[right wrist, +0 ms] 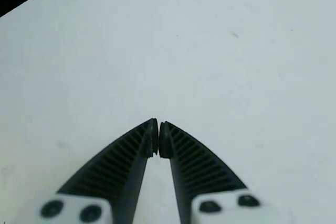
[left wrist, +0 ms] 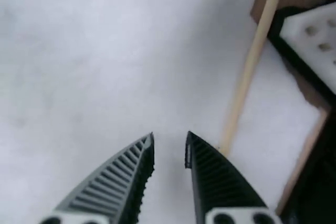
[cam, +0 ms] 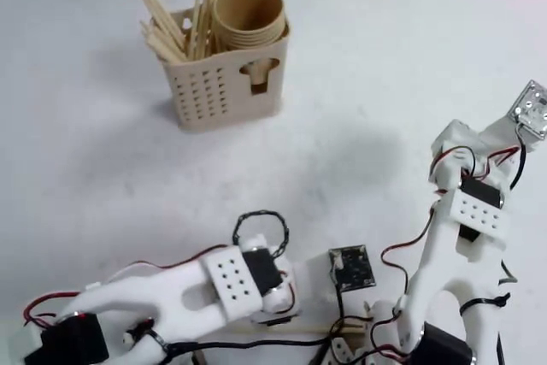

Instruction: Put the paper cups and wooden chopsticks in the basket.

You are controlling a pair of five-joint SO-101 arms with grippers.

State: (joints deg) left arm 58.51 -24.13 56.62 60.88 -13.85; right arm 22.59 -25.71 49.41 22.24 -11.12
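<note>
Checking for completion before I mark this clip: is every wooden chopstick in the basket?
No. One chopstick lies out on the table, beside the open left gripper; the other chopsticks stand in the basket.

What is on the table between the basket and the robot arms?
Nothing. In the high view the white table is bare between the basket and the arms.

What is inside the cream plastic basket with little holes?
A stack of brown paper cups and many thin wooden chopsticks stick out. The cream plastic basket hides their bottoms.
</note>
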